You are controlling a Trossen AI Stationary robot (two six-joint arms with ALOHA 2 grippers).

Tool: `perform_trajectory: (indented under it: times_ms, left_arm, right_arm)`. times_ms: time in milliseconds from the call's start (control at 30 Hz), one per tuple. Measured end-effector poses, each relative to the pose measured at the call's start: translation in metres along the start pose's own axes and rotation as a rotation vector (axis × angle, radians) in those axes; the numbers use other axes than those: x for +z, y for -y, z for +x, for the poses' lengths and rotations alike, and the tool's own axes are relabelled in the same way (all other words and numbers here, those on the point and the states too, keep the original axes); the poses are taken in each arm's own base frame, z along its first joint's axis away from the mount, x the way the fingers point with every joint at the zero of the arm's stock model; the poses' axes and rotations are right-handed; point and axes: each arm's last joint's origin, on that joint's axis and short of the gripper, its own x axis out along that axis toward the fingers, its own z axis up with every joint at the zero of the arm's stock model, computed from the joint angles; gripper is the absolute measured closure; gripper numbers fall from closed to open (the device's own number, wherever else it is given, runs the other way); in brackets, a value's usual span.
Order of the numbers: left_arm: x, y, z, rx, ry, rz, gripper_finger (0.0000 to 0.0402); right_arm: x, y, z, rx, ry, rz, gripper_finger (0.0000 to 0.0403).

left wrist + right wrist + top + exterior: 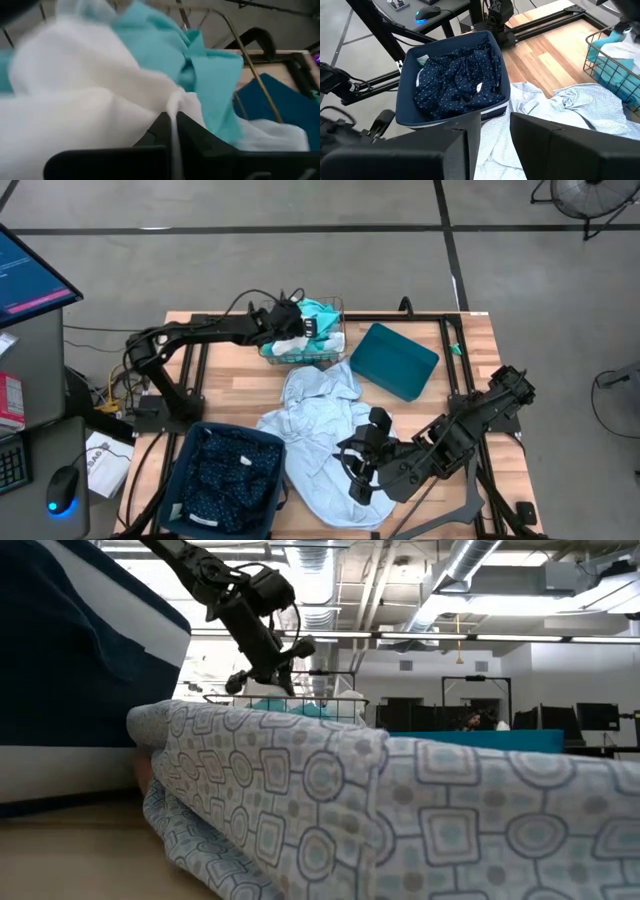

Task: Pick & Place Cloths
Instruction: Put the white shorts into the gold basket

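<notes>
A white cloth [290, 344] and a turquoise cloth [322, 310] lie heaped in the wire basket [335, 354] at the table's far side. My left gripper [297, 330] is over that basket, shut on the white cloth [90, 100]; the turquoise cloth [165, 45] bunches just beyond it. A pale blue patterned cloth [320, 420] lies spread over the table's middle. My right gripper [358, 473] stands part open high over its near right part [495, 135], not touching it. A navy dotted cloth [230, 475] fills the dark blue bin [406, 60]. My left gripper [173, 127] pinches a thin raised fold of the white cloth [174, 102] between its two fingers, coming from above over the basket. The rest of the cloth spreads out below the fold and still rests in the basket; one layer or several, I cannot tell.
A teal plastic bin [395, 360] lies tilted to the right of the basket. The dark blue bin [205, 435] sits at the near left corner. Black frame rails [470, 395] run along the table's sides. In the low view the pale blue cloth [400, 810] fills the foreground.
</notes>
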Motion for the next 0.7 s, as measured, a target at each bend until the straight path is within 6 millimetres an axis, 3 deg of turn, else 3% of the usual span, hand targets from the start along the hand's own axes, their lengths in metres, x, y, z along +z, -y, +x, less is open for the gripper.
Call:
perform_trajectory:
  times_ms: [233,700]
  left_arm:
    - [-0.016,0.021,-0.011,-0.014,0.044,-0.138,0.0401]
    - [-0.046,0.014,0.032,0.065,-0.003,-0.245,0.0401]
  right_arm:
    - [0.000,0.000,0.000,-0.004,-0.003,-0.015,0.0300]
    - [-0.008,-0.008,-0.009,0.026,-0.012,-0.026,0.0300]
